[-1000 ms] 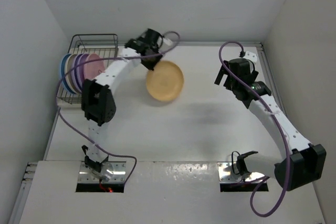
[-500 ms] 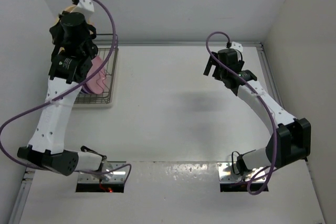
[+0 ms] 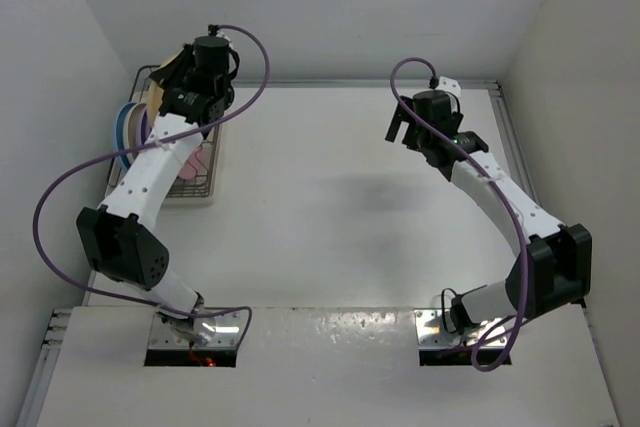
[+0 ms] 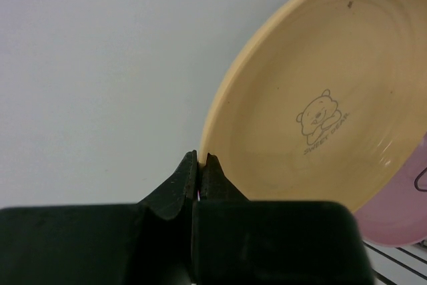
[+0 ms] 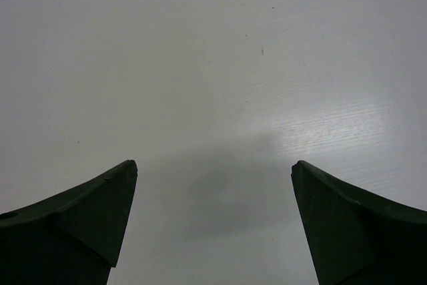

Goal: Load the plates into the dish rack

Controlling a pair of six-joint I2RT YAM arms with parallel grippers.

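My left gripper [image 4: 200,162] is shut on the rim of the orange plate [image 4: 313,105], which has a small bear print. It holds the plate on edge over the dish rack [image 3: 196,185] at the table's far left. In the top view the left gripper [image 3: 174,83] and the orange plate [image 3: 160,87] sit above the rack's back end. A pink plate [image 4: 395,223] stands lower down, in front of the orange one. Blue and purple plates [image 3: 122,127] stand in the rack's left part. My right gripper [image 3: 398,129] is open and empty above the bare table [image 5: 213,65].
White walls stand close behind and left of the rack. The left arm's purple cable [image 3: 60,207] loops out over the table's left edge. Rack wires [image 4: 419,179] show at the right edge of the left wrist view.
My left arm has swung from the table's middle up to the back left and now down over the rack, with the orange plate in it. The right arm reached out slightly, then held still.
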